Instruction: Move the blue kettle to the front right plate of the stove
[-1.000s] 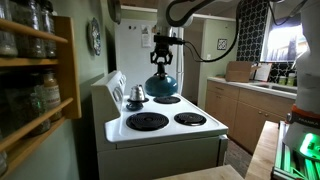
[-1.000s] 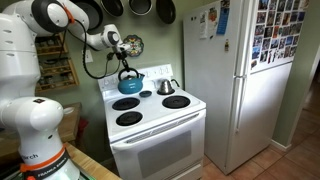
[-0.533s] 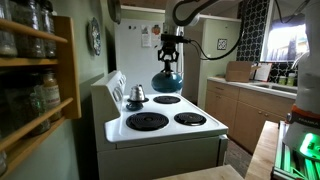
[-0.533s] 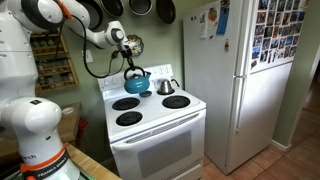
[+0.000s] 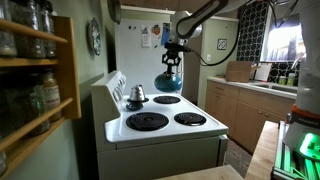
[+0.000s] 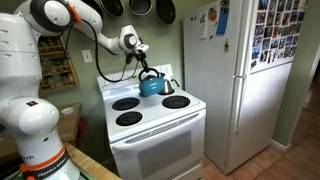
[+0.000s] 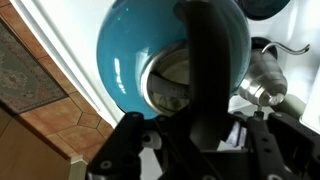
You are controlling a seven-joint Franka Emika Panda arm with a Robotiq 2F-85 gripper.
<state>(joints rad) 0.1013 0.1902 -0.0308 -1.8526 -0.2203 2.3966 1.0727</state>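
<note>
Our claw (image 6: 145, 70), clenched on the blue kettle (image 6: 151, 87), now hangs farther right than before; we judge the front right plate (image 6: 176, 101) close.

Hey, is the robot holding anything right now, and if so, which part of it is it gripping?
Yes. The end effector holds the blue kettle by its handle, and the kettle hangs in the air above the stove.

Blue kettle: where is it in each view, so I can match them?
Exterior view: blue kettle hangs upper centre, above the stove.
Exterior view: centre-left, over the stove's back.
Wrist view: fills the upper middle.
Shared landmark: silver kettle beside it.
</note>
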